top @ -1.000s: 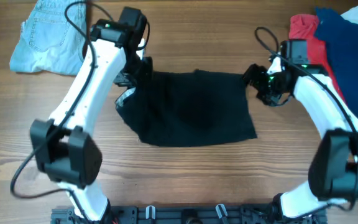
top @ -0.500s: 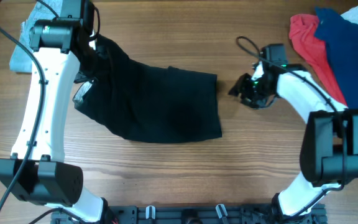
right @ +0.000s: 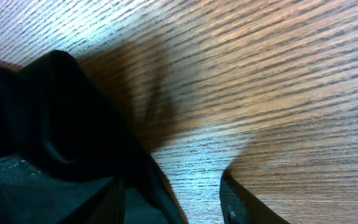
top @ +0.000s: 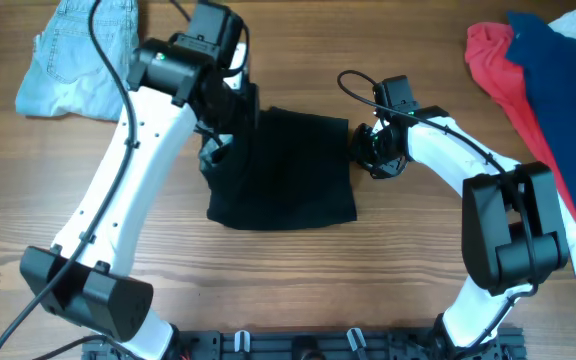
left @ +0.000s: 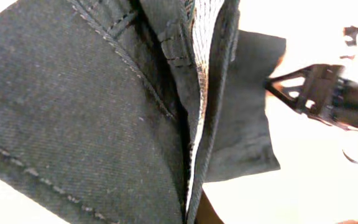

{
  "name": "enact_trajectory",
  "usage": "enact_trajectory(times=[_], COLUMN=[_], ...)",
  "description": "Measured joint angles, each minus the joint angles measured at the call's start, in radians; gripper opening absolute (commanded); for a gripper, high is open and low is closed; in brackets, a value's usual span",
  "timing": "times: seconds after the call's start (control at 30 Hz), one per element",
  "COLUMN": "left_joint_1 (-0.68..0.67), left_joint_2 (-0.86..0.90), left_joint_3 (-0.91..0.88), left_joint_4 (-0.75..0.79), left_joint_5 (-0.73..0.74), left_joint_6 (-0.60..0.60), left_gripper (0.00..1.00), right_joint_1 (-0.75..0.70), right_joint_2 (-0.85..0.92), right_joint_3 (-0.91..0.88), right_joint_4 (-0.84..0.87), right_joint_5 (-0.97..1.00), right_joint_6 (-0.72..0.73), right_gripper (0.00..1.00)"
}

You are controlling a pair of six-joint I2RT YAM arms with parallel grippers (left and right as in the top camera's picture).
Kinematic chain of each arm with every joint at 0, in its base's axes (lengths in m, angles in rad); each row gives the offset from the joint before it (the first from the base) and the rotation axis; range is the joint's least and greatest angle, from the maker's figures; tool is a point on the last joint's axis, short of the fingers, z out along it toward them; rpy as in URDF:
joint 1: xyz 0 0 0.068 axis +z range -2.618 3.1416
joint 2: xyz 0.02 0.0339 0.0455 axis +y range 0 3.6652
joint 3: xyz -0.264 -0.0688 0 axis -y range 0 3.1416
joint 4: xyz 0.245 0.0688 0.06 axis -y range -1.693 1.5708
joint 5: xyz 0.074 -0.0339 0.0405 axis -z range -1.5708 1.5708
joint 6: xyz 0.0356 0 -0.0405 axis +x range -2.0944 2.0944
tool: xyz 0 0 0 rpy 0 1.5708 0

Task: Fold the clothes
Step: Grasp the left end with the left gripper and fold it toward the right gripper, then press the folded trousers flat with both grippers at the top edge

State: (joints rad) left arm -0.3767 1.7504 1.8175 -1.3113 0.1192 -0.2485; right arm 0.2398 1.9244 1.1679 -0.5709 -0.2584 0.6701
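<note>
Overhead: the clothes [top: 288,175] lie black at mid-table [top: 298,290], the left side doubled up. The left gripper [top: 223,118] sits at the upper left edge with fabric bunched in it, and the right gripper [top: 366,152] touches the upper right corner. Left wrist: black cloth and white lining [left: 199,93] fill the view, running into the jaws, clamped. Right wrist: fingers [right: 112,198] stand apart, with black cloth lying between them on the wood.

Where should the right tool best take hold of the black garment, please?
Grip the black garment at its far right corner, coming from the right: that edge lies flat and free beside the right tool, while the left tool holds the bunched left end.
</note>
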Motion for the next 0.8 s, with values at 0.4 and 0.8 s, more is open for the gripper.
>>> enact_trajectory(times=[0.4, 0.8], left_joint_1=[-0.133, -0.157], left_joint_2=[0.148, 0.213], left_joint_3=[0.000, 0.000], left_joint_4=[0.053, 0.183], left_joint_5=[0.083, 0.175], left_joint_6=[-0.012, -0.061], left_gripper=[0.04, 0.08], right_joint_1=[0.000, 0.002], right_joint_2=[0.001, 0.001], right_joint_3=[0.000, 0.000], right_joint_4=[0.007, 0.008], right_joint_5=[-0.003, -0.003], right_joint_6=[0.000, -0.002], right_gripper=[0.50, 0.50])
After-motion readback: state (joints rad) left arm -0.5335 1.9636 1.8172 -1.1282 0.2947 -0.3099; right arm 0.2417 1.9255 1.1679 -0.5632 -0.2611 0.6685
